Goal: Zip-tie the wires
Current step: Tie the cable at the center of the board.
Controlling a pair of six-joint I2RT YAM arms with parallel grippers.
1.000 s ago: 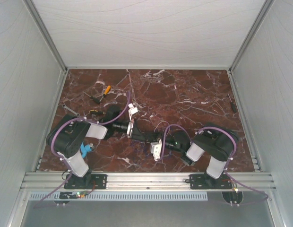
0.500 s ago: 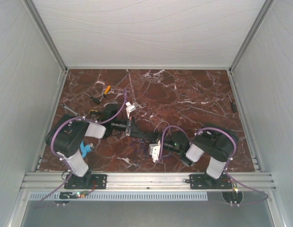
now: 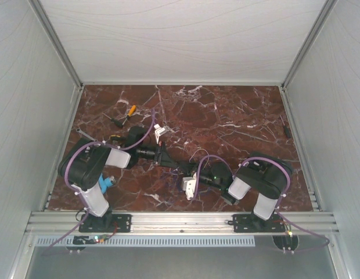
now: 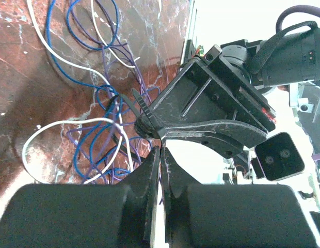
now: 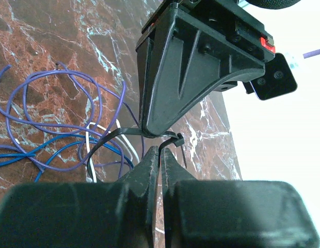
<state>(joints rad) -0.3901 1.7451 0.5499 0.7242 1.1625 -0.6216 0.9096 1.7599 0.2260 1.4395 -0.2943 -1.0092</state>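
A loose bundle of thin blue, purple and white wires (image 4: 111,111) lies on the red marble table, also in the right wrist view (image 5: 90,144). A thin black zip tie (image 5: 111,136) loops around them; its ribbed strip shows in the left wrist view (image 4: 145,112). My left gripper (image 4: 161,151) and right gripper (image 5: 161,150) meet tip to tip above the bundle, near the table's front middle. Both are shut on the zip tie, the right one just beside its head. In the top view the left gripper (image 3: 171,161) and right gripper (image 3: 183,172) hide the tie.
An orange-handled screwdriver (image 3: 130,111) and other small tools (image 3: 86,135) lie at the back left. A dark tool (image 3: 286,129) lies by the right edge. A blue object (image 3: 107,183) sits near the left arm's base. White walls enclose the table.
Both grippers are still joined at the zip tie; the left one has shifted slightly. The left wrist has turned a little.
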